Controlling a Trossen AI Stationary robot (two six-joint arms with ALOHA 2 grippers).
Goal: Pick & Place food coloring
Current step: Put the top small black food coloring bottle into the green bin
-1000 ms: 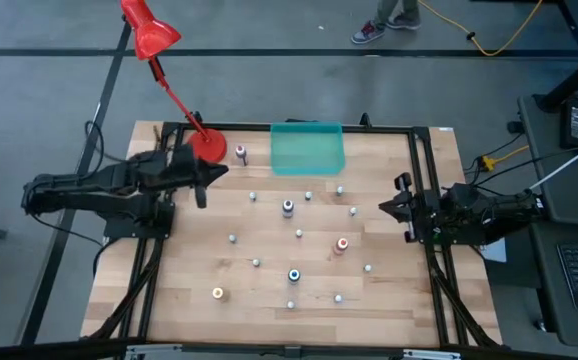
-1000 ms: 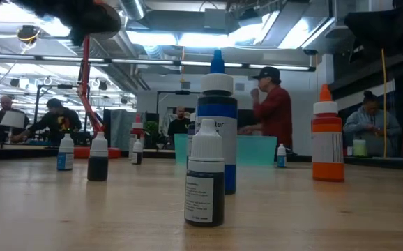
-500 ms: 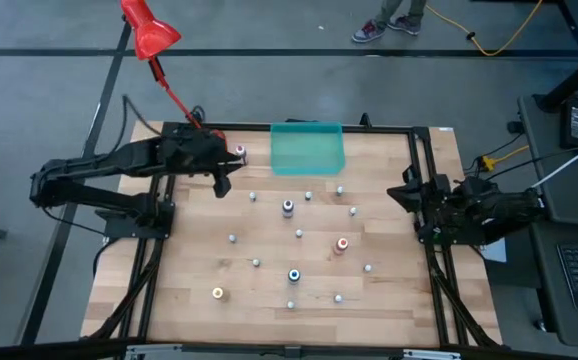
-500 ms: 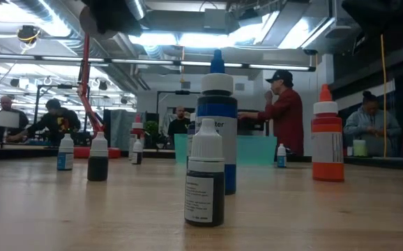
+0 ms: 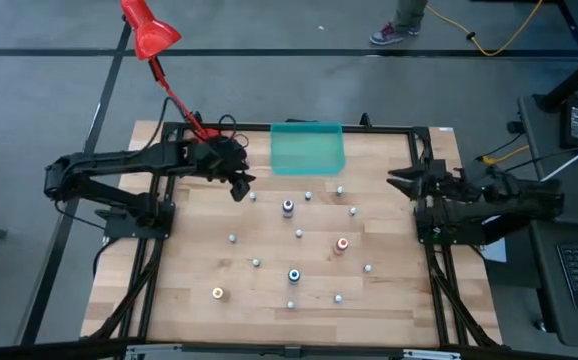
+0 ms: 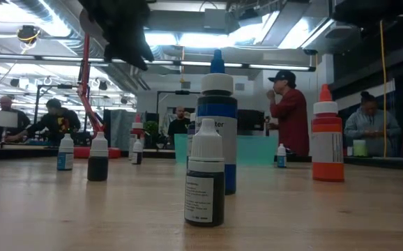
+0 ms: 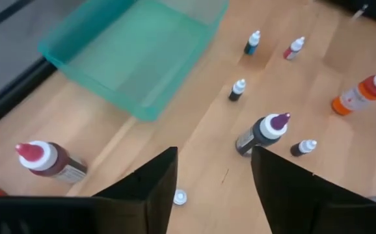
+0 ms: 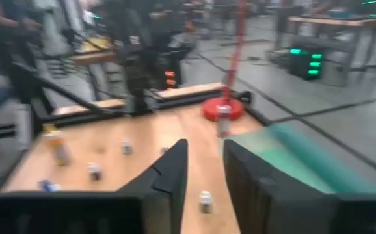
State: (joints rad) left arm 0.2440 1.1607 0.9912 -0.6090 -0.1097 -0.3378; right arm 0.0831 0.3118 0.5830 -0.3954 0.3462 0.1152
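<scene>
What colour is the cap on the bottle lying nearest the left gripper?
White cap on a small bottle; left wrist view shows it best.

Almost nothing can be read. In the low view, at the centre of the frame, the tall blue food coloring bottle (image 6: 217,125) carries a label whose visible letters look like "ter", the rest hidden behind the small dark bottle (image 6: 205,174) in front of it. That small bottle's own white label at lower centre shows only lines of fine print too small to make out, as does the label on the orange bottle (image 6: 327,136) at the right of the frame.
</scene>
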